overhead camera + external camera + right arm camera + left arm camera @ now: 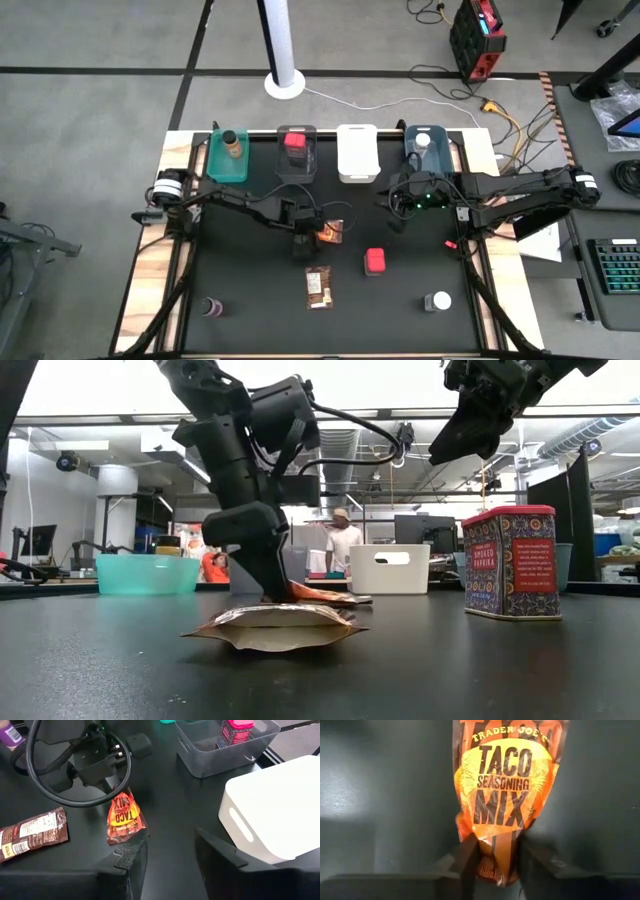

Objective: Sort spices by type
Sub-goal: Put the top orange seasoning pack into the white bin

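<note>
My left gripper [308, 238] is down at the table's middle, shut on an orange taco seasoning packet [331, 233], which also shows in the low view [325, 596]. My right gripper [393, 197] hangs open in the air near the white bin [357, 152], touching nothing. On the table lie a brown packet [319, 287], a red tub [375, 262], a purple bottle [211, 307] and a white-capped jar [437, 301]. A brown bottle [232, 145] stands in the teal bin. A red tub [295, 146] sits in the grey bin, and a white-capped jar [422, 141] in the blue bin. My left gripper pinches the orange packet's narrow end [498, 862] between its two fingers [468, 861]. It comes from above, slanting in from the table's left, and the fingers point along the packet. The rest of the packet [330, 597] lies flat on the table, away from the fingers.
Four bins line the far edge: teal [215, 165], grey [281, 165], white and blue [409, 150]. The white bin holds nothing. Bare tabletop lies between the loose items. People show in the room beyond the table.
</note>
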`<state>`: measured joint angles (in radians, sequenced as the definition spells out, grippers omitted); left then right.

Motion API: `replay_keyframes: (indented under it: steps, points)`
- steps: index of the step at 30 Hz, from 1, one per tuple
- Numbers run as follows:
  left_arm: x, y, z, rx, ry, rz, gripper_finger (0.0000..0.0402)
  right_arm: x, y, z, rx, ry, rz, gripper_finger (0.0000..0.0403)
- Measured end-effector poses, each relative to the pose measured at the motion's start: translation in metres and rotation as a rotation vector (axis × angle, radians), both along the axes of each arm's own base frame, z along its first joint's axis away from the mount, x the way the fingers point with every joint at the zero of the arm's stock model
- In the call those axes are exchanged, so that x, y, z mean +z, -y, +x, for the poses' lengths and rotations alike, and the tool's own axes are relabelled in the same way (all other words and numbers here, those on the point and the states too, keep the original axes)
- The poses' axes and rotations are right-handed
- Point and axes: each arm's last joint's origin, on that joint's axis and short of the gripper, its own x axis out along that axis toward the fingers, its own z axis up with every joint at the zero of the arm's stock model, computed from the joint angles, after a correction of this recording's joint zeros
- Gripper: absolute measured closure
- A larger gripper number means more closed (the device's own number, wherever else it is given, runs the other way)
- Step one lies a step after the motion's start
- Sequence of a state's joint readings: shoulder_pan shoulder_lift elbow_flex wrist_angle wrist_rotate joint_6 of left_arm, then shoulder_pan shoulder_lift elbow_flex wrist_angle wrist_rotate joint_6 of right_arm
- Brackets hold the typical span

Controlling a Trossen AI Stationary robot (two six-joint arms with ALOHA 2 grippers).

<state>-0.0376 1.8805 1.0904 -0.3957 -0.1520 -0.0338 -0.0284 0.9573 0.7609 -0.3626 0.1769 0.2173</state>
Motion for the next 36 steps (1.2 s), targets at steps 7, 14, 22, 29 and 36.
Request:
replay_keyframes:
  steps: [7,14,22,29,36]
  points:
    - [0.016,0.0,-0.005,-0.016,0.018,0.03,0.0361,-0.003,0.0,-0.001,-0.023,-0.001,0.03,0.0236]
    - [0.055,-0.005,-0.008,0.098,0.168,0.314,0.0356,-0.007,0.0,0.002,-0.163,0.07,0.208,0.0216]
    - [0.092,-0.004,-0.004,0.126,0.387,0.444,0.0355,-0.022,0.004,0.018,-0.221,0.129,0.276,0.0179]
    - [0.098,-0.003,0.001,0.11,0.449,0.456,0.0355,-0.028,0.012,0.036,-0.242,0.195,0.281,0.0152]
    - [0.099,0.0,0.003,0.117,0.477,0.456,0.0355,-0.033,0.017,0.044,-0.248,0.219,0.274,0.0142]
